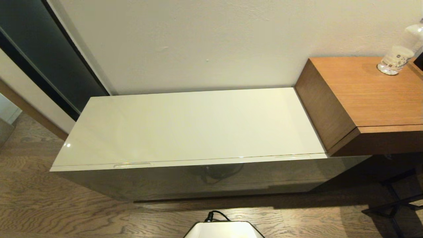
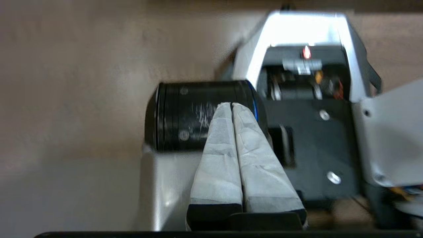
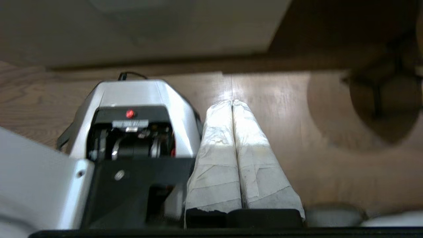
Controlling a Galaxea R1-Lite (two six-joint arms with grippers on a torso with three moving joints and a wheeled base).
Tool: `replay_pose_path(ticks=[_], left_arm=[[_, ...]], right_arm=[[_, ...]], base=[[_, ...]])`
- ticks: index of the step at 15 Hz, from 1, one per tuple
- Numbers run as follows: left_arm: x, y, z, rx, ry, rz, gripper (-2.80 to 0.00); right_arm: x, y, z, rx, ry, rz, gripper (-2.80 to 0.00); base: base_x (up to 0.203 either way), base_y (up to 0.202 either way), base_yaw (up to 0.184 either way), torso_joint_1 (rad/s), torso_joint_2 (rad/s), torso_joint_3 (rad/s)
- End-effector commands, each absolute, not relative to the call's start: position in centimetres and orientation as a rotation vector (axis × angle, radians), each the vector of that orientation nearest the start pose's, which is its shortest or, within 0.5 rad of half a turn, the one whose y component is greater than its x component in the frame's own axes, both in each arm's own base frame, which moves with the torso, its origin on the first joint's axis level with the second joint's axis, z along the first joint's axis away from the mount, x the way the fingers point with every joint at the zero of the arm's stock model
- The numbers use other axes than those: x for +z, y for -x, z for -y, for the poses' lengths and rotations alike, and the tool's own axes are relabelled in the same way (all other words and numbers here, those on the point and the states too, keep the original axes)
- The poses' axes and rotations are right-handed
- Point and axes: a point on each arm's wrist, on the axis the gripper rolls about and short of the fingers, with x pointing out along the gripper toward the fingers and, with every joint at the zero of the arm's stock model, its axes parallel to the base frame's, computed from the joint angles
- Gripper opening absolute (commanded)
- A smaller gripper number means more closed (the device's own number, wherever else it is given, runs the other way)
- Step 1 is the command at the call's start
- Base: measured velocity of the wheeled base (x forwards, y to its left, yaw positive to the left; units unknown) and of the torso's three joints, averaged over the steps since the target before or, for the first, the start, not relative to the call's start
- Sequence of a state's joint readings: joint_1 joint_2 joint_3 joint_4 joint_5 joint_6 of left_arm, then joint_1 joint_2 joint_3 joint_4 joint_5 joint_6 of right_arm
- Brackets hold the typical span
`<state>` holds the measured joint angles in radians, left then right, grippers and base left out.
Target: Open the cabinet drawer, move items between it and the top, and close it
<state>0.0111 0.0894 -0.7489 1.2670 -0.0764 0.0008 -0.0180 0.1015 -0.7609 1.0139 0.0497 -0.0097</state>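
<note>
The long cream-white cabinet point(image 1: 185, 178) stands against the wall with its dark reflective face toward me. Its glossy top point(image 1: 191, 125) is bare. The drawer is pushed in; only its front lip with two oblong cut-outs point(image 1: 133, 164) shows along the top's near edge. Neither arm appears in the head view. My left gripper point(image 2: 231, 105) is shut with nothing in it, parked low beside the robot's base. My right gripper point(image 3: 232, 102) is also shut and empty, hanging over the wooden floor next to the base.
A taller brown wood-grain desk point(image 1: 366, 99) adjoins the cabinet's right end, with a clear plastic bottle point(image 1: 398, 53) on it. A dark chair base point(image 1: 393, 201) stands under the desk. The robot's white base point(image 1: 223, 229) is on the wood floor before the cabinet.
</note>
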Motion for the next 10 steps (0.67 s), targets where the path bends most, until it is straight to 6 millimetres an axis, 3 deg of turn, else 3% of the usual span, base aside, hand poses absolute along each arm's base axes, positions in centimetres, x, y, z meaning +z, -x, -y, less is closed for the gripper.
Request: replay_pose_path(ticks=[1, 7, 9, 10], left_arm=[[11.0, 12.7, 0.2, -0.064, -0.001, -0.610, -2.80], [11.6, 9.0, 0.1, -0.011, 0.072, -0.374, -2.80], [10.8, 7.2, -0.1, 0.060, 0.065, -0.304, -2.80], [10.1, 6.1, -0.2, 0.104, 0.056, -0.271, -2.80]], right_arm=[[14.1, 9.8, -0.2, 0.042, 0.008, -0.264, -2.80], [10.3, 4.0, -0.1, 0.013, 0.020, -0.046, -2.80], [7.8, 2.5, -0.1, 0.009, 0.048, -0.033, -2.80], [7.5, 2.3, -0.1, 0.004, 0.058, -0.008, -2.80]], base=[[0.000, 0.000, 0.000, 0.000, 0.00, 0.000], [0.000, 0.000, 0.000, 0.000, 0.00, 0.000], [0.000, 0.000, 0.000, 0.000, 0.00, 0.000], [0.000, 0.000, 0.000, 0.000, 0.00, 0.000]])
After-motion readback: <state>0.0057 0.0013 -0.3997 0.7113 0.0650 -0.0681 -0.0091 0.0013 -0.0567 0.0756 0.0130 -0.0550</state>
